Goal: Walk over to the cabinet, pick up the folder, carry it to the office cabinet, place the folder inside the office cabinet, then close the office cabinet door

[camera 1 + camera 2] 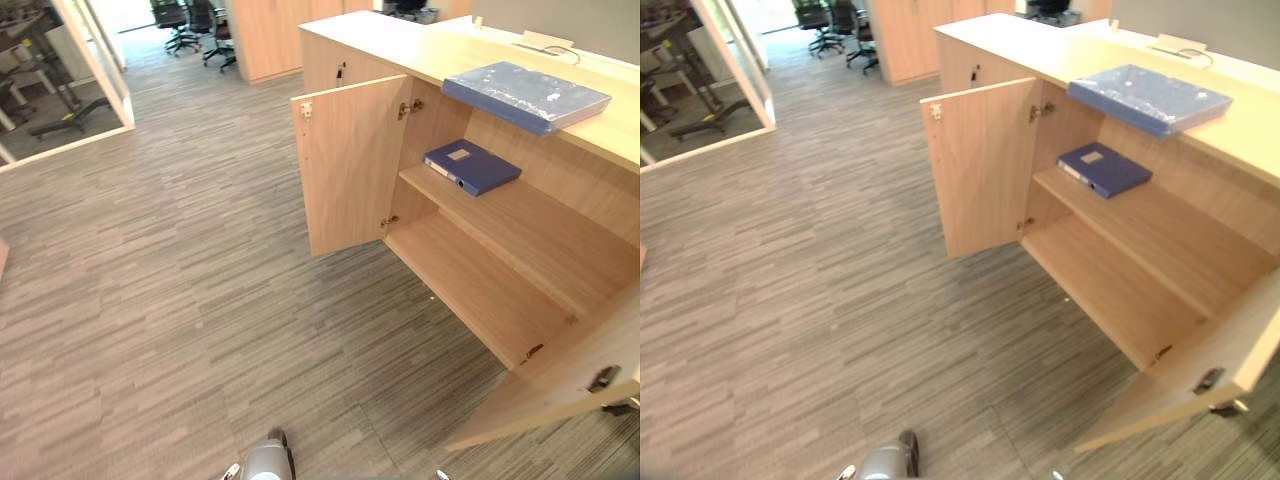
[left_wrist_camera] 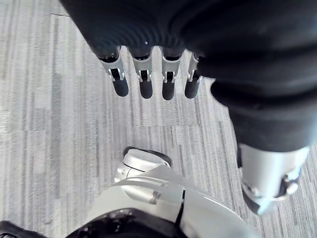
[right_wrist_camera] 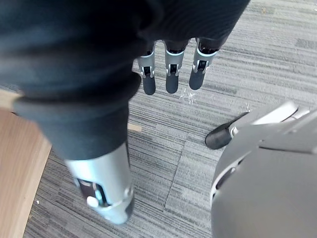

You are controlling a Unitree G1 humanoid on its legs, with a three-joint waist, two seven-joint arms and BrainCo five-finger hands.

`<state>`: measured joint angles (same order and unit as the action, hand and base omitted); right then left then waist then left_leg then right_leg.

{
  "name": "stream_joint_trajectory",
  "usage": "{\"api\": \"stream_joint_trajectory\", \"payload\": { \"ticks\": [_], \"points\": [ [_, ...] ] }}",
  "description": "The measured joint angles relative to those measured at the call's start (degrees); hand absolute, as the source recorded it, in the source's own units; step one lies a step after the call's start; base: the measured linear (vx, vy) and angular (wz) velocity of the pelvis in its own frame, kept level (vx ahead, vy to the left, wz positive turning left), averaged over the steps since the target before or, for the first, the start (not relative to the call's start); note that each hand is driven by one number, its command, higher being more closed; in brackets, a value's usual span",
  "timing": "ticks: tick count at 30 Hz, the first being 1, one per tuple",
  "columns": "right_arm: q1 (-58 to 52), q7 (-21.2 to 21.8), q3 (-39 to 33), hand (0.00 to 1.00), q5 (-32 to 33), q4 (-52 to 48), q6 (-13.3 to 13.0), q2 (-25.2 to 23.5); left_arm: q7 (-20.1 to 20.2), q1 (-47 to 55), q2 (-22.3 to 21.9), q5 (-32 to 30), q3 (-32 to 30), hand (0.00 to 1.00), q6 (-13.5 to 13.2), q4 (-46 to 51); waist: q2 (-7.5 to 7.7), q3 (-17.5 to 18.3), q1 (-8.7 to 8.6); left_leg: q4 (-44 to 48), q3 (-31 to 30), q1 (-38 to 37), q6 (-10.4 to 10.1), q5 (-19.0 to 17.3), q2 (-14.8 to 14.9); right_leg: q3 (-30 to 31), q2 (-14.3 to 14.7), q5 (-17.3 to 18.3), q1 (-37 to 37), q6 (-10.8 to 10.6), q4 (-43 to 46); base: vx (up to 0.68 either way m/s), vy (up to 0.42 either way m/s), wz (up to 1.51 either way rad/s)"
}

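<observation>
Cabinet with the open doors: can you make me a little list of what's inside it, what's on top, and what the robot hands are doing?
cabinet: light wooden cabinet, two shelves showing
doors: left door and right door both swung open
inside: dark blue box folder lying flat on the upper shelf
lower shelf: bare
on top: pale blue flat folder
left robot hand: open, holding nothing, hanging over grey striped carpet
right robot hand: open, holding nothing

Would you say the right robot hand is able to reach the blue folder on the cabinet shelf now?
Probably not yet: the right robot hand hangs open above the floor, far from the folder, though the open doors leave the way free.
</observation>
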<state>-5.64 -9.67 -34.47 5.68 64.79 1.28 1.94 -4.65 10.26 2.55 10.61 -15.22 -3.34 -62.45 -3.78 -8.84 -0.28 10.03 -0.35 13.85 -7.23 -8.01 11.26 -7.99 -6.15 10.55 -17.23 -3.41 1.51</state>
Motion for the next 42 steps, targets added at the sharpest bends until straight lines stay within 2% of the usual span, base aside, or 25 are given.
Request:
{"api": "stream_joint_trajectory", "payload": {
  "ticks": [1,2,4,7,9,11,12,13,15,17,18,20,21,23,26,28,30,31,32,33,36,39,40,41,42],
  "points": [
    [-0.64,-0.04,0.94,0.00,-0.15,-0.45,-0.03,-0.43,0.01,0.15,0.48,0.67,-0.07,0.00,-0.10,-0.01,1.12,-0.12,0.40,1.35,0.06,-0.06,-1.41,5.73,-0.32,1.34,-2.32,2.11,-1.84,-2.59,0.56,0.42,0.476,-0.57],
    [-0.66,-0.04,0.81,0.00,-0.10,-0.42,-0.01,-1.13,-0.02,0.38,1.23,0.67,-0.08,0.00,-0.15,0.09,2.40,0.22,0.80,3.49,0.72,0.10,-1.35,8.53,-1.74,2.29,-4.35,2.53,-2.08,-2.69,0.85,0.41,0.478,-0.65],
    [0.06,0.14,0.77,0.00,-0.16,-0.58,-0.06,-2.64,-0.17,0.31,2.32,1.30,-0.09,0.00,-0.33,1.15,4.36,0.83,1.20,7.76,0.99,1.36,-1.17,8.83,-3.33,2.81,-6.47,0.34,-1.47,-1.34,1.93,0.38,0.408,-0.59],
    [0.26,0.67,-2.06,0.00,-0.63,0.27,0.33,-3.87,-0.40,-0.09,3.32,3.82,-1.31,0.00,-0.63,-0.14,6.70,2.20,1.58,8.74,3.86,-1.38,2.09,6.60,-6.09,5.63,-10.19,-5.32,1.82,-3.45,7.78,0.34,0.338,-0.41],
    [0.29,1.23,-2.77,0.00,-1.70,0.63,0.87,-3.37,-0.61,0.21,3.04,4.48,-2.55,0.00,-0.57,-1.51,6.70,3.15,1.36,6.16,7.22,-5.90,4.16,5.46,-8.42,8.74,-13.49,-8.13,6.04,-3.59,17.15,0.44,0.432,-0.55],
    [0.65,1.91,-2.64,0.00,-2.39,0.85,1.13,-2.43,-0.65,0.66,2.88,4.37,-2.62,0.00,-0.61,-2.36,6.07,3.81,0.62,4.04,9.89,-9.91,6.00,4.28,-10.61,7.47,-17.18,-12.53,11.16,-0.53,27.48,0.33,0.341,-0.51],
    [1.09,2.14,-2.69,0.00,-2.34,0.68,1.09,-1.89,-0.62,0.64,2.75,3.60,-2.51,0.00,-0.56,-3.16,4.97,4.01,-0.25,2.89,11.75,-12.44,7.17,3.48,-11.09,1.62,-19.74,-14.25,13.29,1.07,33.22,0.26,0.242,-0.48],
    [1.55,2.16,-2.58,0.00,-2.34,0.69,1.05,-1.57,-0.61,0.68,2.76,2.89,-2.31,0.00,-0.55,-3.36,4.63,3.71,-0.34,1.49,12.63,-14.74,7.45,3.36,-10.88,-2.53,-20.24,-11.56,14.34,0.59,37.06,0.25,0.202,-0.48],
    [1.65,2.17,-1.12,0.00,-2.34,0.60,0.88,-1.30,-0.60,0.71,2.94,1.51,-0.66,0.00,-0.55,-3.34,4.16,3.68,-0.48,-0.77,13.30,-17.74,7.48,3.36,-10.07,-10.34,-19.33,-6.45,15.15,0.75,40.02,0.11,0.073,-0.42],
    [3.17,2.01,3.04,0.00,-2.21,0.59,0.83,-0.56,-0.62,-0.09,3.52,0.41,1.77,0.00,-0.55,-3.44,3.91,3.37,-0.64,-3.25,15.00,-20.16,7.48,3.36,-8.94,-16.95,-14.76,0.38,18.48,0.18,37.52,0.14,0.008,-0.49],
    [3.55,1.96,3.56,0.00,-2.16,0.55,0.83,-0.53,-0.63,-0.09,3.51,0.42,2.21,0.00,-0.56,-3.44,3.78,3.27,-0.69,-3.68,15.49,-20.49,7.45,3.32,-8.63,-17.96,-13.34,0.97,19.50,0.07,35.60,0.12,-0.086,-0.49],
    [4.24,1.82,5.37,0.00,-2.05,0.17,0.50,-0.70,-0.67,-1.18,3.76,0.84,2.43,0.00,-0.50,-3.94,4.06,1.95,-0.65,-5.09,16.87,-22.25,6.67,2.04,-8.23,-20.14,-8.24,0.09,22.26,0.56,23.07,0.05,-0.149,-0.42],
    [4.26,1.75,5.30,0.00,-1.62,0.15,0.31,-0.42,-0.75,-1.30,3.57,0.81,2.46,0.00,-0.44,-4.30,3.51,1.37,-1.13,-5.54,16.54,-23.10,6.07,1.64,-7.98,-20.00,-7.47,-0.96,21.79,2.89,22.24,0.11,-0.172,-0.33],
    [4.02,1.48,5.21,0.00,-0.06,0.21,-0.35,0.53,-0.81,-1.51,2.25,0.52,2.50,0.00,-0.34,-4.75,1.94,1.06,-1.76,-9.40,13.27,-24.53,5.05,2.15,-7.89,-20.20,-4.18,-0.51,21.68,2.13,19.68,0.15,-0.127,-0.33],
    [2.81,0.55,4.77,0.00,0.15,0.29,-0.30,0.35,-0.93,-1.97,2.20,0.38,1.31,0.00,-0.13,-4.58,2.19,0.72,-1.98,-11.26,12.48,-25.82,3.13,3.37,-5.92,-20.46,-1.40,0.43,20.93,3.64,18.96,0.14,-0.107,-0.14],
    [0.18,0.46,2.90,0.00,0.38,0.41,-0.26,-0.21,-1.17,-2.00,1.80,0.19,0.19,0.00,-0.08,-4.52,2.07,0.83,-2.30,-8.88,11.81,-27.03,1.19,1.52,-4.02,-21.83,0.41,1.61,17.46,3.74,16.93,0.21,-0.137,0.20],
    [-1.26,0.47,-0.15,0.00,0.69,0.99,-0.20,-1.08,-1.09,-1.57,1.68,0.22,-0.81,0.00,-0.09,-4.06,2.29,1.10,-2.33,2.58,11.78,-23.45,-0.68,-2.74,-2.16,-22.44,1.88,1.96,13.81,3.10,13.22,0.19,-0.100,0.17],
    [-1.84,0.50,-0.44,0.00,1.10,0.96,-0.06,-1.13,-1.02,-1.38,1.05,0.21,-2.76,0.00,0.12,-2.69,2.27,1.03,-2.67,16.92,11.47,-17.65,-2.52,-5.12,0.07,-22.37,3.06,1.44,11.42,3.03,10.48,0.16,-0.068,0.01],
    [-2.00,0.49,-0.39,0.00,1.15,0.97,0.03,-1.09,-0.99,-0.95,0.64,0.20,-3.73,0.00,0.14,-1.86,2.22,1.02,-2.59,24.59,11.24,-14.59,-2.74,-5.09,1.31,-21.98,3.63,1.13,10.21,3.15,9.53,0.30,-0.069,-0.39],
    [-1.93,0.45,-0.23,0.00,2.00,1.06,0.12,-0.68,-1.00,0.78,-0.25,0.33,-5.31,0.00,0.21,-0.27,1.45,0.92,-2.28,44.02,10.55,-7.15,-3.22,-3.99,5.62,-19.60,6.03,0.86,6.66,4.11,7.15,0.19,-0.013,-0.63],
    [-0.54,0.37,0.20,0.00,2.18,1.46,0.16,-0.58,-1.11,1.64,-0.29,0.56,-4.82,0.00,0.65,0.03,1.70,0.73,-0.22,49.68,10.57,-2.59,-0.91,-6.77,5.78,-13.26,6.23,1.42,3.64,5.01,5.80,0.32,0.100,-1.01],
    [1.87,-0.15,0.91,0.00,2.16,2.74,0.12,0.03,-1.22,1.58,0.08,1.12,-4.17,0.00,0.61,0.04,2.27,-0.10,0.55,40.63,8.41,0.99,-0.12,-9.51,3.12,-7.44,3.50,0.92,3.14,3.82,6.36,0.34,0.295,-1.33],
    [2.73,-0.34,2.71,0.00,2.26,2.66,-0.07,0.02,-1.46,1.39,0.10,1.60,-3.67,0.00,0.52,0.02,2.43,-0.54,1.10,27.52,3.86,0.95,-0.33,-7.90,0.34,-4.54,0.97,1.05,3.14,1.16,6.62,0.23,0.294,-1.23],
    [2.66,-0.38,3.42,0.00,2.19,2.28,-0.25,0.31,-1.60,1.56,-0.14,1.64,-3.28,0.00,0.45,0.02,1.93,-0.26,1.09,19.97,0.86,0.04,0.04,-5.37,-0.69,-3.63,0.32,1.42,3.30,-0.11,6.52,0.30,0.382,-1.20],
    [2.59,-0.61,5.92,0.00,2.16,2.31,-0.36,0.30,-1.82,1.52,0.82,1.64,-2.68,0.00,0.30,-0.22,2.50,-0.54,1.11,15.78,0.40,-2.03,1.04,2.45,-2.42,-1.61,-1.51,2.06,2.01,-2.18,5.78,0.31,0.342,-0.49]
  ]
}}
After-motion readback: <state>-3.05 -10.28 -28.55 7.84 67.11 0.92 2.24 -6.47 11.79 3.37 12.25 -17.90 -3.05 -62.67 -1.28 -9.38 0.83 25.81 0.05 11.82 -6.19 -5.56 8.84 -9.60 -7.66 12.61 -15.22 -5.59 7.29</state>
